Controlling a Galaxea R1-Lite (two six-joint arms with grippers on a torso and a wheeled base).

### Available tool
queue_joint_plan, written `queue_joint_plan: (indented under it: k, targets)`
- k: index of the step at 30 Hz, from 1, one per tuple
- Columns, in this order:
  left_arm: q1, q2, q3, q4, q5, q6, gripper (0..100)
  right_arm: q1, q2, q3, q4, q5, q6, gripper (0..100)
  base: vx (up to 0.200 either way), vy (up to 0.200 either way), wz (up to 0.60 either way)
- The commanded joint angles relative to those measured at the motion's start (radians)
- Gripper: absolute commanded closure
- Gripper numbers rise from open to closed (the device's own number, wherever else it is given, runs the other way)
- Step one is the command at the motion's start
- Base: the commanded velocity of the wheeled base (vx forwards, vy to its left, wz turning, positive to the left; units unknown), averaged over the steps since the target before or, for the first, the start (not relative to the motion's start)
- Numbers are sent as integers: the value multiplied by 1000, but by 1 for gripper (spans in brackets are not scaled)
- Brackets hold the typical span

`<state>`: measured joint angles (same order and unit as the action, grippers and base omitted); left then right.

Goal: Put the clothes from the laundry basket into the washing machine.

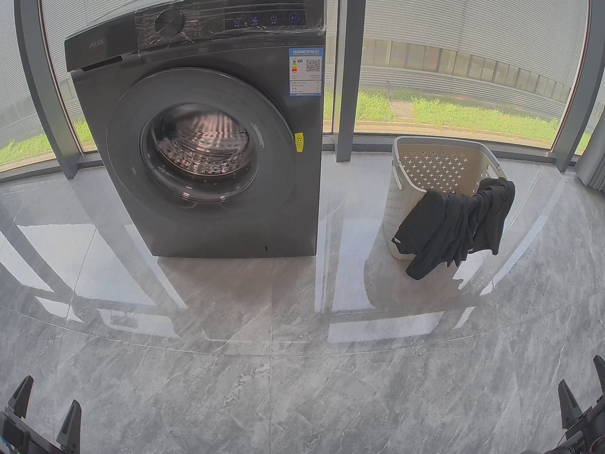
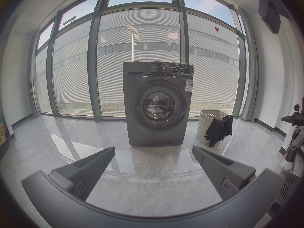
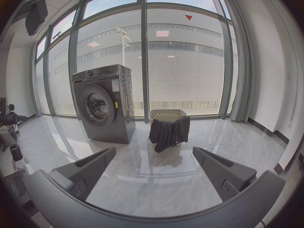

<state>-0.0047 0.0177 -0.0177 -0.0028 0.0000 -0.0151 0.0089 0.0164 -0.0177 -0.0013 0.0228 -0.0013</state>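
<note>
Clothes (image 1: pixel 457 225) over laundry basket (image 1: pixel 403 184) rim, long axis vertical, perhaps touching floor (image 1: pixel 271 348)

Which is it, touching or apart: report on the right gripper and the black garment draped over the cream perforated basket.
Apart. Head view: wide bare floor separates the right gripper from the black garment.

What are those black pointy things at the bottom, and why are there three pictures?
Those are the robot's hands, called grippers. One picture comes from a camera on its head: the left gripper and right gripper peek in at the bottom corners. The other two come from cameras on its wrists, so each shows its own gripper, open, up close. Both hold nothing. Ahead on the floor stand a washer and a basket, with dark clothes hanging over its rim.
</note>
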Motion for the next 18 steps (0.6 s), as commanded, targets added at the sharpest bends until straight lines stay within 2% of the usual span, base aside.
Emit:
queue_joint_plan:
  k: [1, 7, 16, 18]
  targets:
    - [0, -18, 16, 0, 0, -2, 0, 0, -16, 18, 0, 0, 0, 0, 200, 0, 0]
    - [0, -18, 16, 0, 2, -2, 0, 0, -16, 18, 0, 0, 0, 0, 200, 0, 0]
    - [0, -18, 16, 0, 0, -2, 0, 0, -16, 18, 0, 0, 0, 0, 0, 0, 0]
    - [0, -18, 15, 0, 2, -3, 0, 0, -16, 18, 0, 0, 0, 0, 0, -200, 0]
